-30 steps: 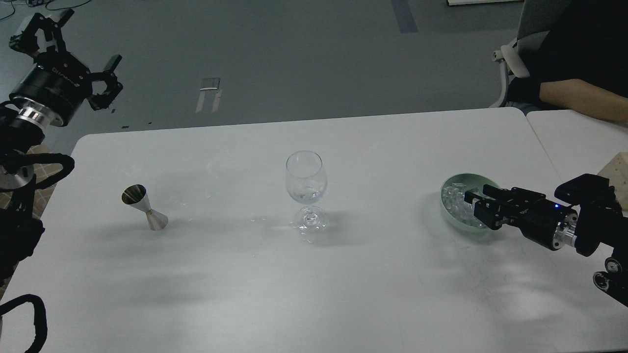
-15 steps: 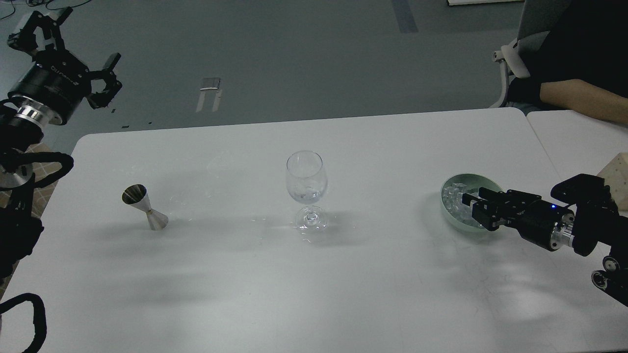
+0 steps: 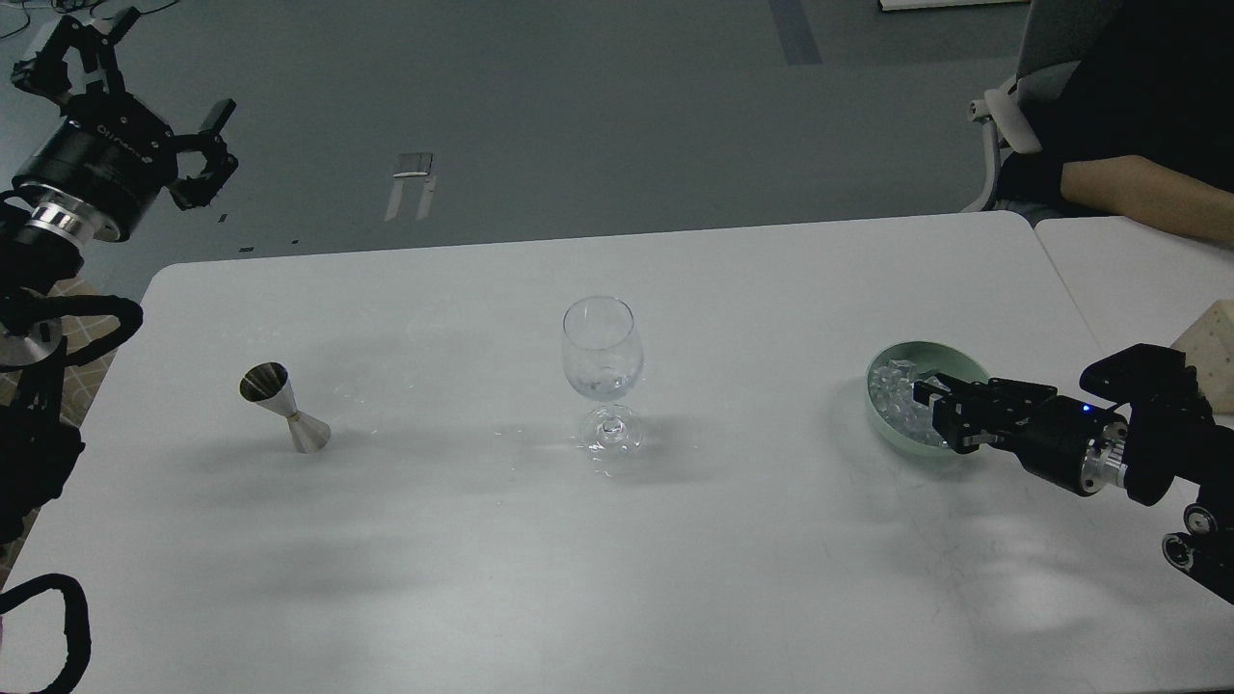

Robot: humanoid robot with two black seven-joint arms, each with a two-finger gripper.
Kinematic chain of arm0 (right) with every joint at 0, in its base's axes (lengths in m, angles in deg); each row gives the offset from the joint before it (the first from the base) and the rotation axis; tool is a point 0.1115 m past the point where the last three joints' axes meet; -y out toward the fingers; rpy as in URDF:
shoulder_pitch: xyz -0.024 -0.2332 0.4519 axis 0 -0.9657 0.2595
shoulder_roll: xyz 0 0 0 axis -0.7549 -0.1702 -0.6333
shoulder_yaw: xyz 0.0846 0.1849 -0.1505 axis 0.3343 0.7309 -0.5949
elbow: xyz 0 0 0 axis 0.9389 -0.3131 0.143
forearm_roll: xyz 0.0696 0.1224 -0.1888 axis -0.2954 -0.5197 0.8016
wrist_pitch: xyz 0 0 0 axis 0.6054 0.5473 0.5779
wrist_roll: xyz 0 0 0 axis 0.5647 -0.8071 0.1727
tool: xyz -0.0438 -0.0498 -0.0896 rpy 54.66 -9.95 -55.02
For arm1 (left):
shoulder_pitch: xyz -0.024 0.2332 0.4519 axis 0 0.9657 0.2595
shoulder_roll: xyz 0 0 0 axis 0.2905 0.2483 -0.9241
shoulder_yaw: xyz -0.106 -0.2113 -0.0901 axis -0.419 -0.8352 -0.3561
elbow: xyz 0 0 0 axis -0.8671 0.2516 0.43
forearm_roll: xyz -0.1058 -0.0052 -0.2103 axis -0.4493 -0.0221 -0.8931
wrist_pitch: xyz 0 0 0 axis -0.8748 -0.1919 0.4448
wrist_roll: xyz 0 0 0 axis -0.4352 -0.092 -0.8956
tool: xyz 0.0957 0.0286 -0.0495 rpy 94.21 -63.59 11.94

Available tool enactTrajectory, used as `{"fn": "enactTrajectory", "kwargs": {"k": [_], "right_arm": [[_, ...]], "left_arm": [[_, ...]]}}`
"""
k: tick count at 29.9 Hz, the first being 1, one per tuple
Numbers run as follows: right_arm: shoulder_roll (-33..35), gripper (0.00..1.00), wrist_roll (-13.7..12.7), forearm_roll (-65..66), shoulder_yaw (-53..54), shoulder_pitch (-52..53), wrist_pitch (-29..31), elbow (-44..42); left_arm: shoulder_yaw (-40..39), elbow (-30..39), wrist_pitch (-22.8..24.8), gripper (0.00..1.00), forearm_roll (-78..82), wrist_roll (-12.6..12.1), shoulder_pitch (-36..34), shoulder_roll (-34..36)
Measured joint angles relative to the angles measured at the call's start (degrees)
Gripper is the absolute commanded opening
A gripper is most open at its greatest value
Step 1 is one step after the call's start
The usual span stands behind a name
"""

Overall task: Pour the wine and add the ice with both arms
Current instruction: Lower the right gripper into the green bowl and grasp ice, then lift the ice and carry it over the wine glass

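A clear stemmed wine glass (image 3: 602, 349) stands upright mid-table, with a faint trace of clear wine (image 3: 603, 385) at the bottom of its bowl. A pale green bowl (image 3: 950, 359) at the right holds several clear ice cubes (image 3: 894, 389). My right gripper (image 3: 937, 410) reaches in from the right and sits low inside the bowl among the ice; its dark fingers are too close together to tell apart, and any cube between them is hidden. My left gripper (image 3: 145, 96) is open and empty, raised high beyond the table's far left corner.
A steel double-cone jigger (image 3: 282, 407) stands upright on the left of the white table (image 3: 617, 540). A second table (image 3: 1138, 270) adjoins at the right, with a pale block (image 3: 1213, 335) on it. A seated person's arm (image 3: 1147, 198) rests at the far right.
My right gripper has sunk lower into the bowl and drawn slightly to the right. My left gripper has drifted a little up. The glass and jigger have not moved.
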Motion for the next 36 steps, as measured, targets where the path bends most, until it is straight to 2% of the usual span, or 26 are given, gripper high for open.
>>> {"fn": "enactTrajectory", "kwargs": {"k": [1,2,8,13,18,22,26,30,36], "right_arm": [[-0.01,0.07,0.00,-0.05,0.00,-0.01,0.01,0.03],[-0.02,0.06,0.00,-0.13,0.00,-0.01,0.04,0.11],[0.69,0.06,0.17,-0.75,0.17,1.04,0.08,1.32],[4.80,0.06,0.14,-1.77,0.31,5.52,0.25,6.04],[9.50,0.06,0.14,-2.37,0.17,12.47,3.46,12.36],[10.54,0.06,0.18,-2.39,-0.05,17.87,6.81,16.85],[9.25,0.06,0.19,-1.91,-0.94,24.02,11.53,19.63],[4.91,0.06,-0.13,-1.01,-1.82,29.00,15.61,20.86],[-2.13,0.06,-1.63,2.71,-3.62,32.36,17.33,20.94]], "left_arm": [[0.00,0.00,0.00,0.98,0.00,0.00,0.00,0.00],[0.00,0.00,0.00,0.98,0.00,0.00,0.00,0.00],[0.00,0.00,0.00,0.98,0.00,0.00,0.08,0.00],[0.00,0.06,0.00,0.98,0.00,0.00,-0.02,-0.08],[0.02,0.10,0.00,0.98,0.07,0.00,-0.09,-0.09],[0.05,0.10,0.01,0.98,0.09,0.00,-0.09,-0.05],[0.04,0.10,0.01,0.98,0.09,0.00,-0.08,-0.02],[0.04,0.10,0.01,0.98,0.11,0.00,0.06,-0.04],[0.09,0.10,0.01,0.98,0.14,0.00,0.09,-0.37]]}}
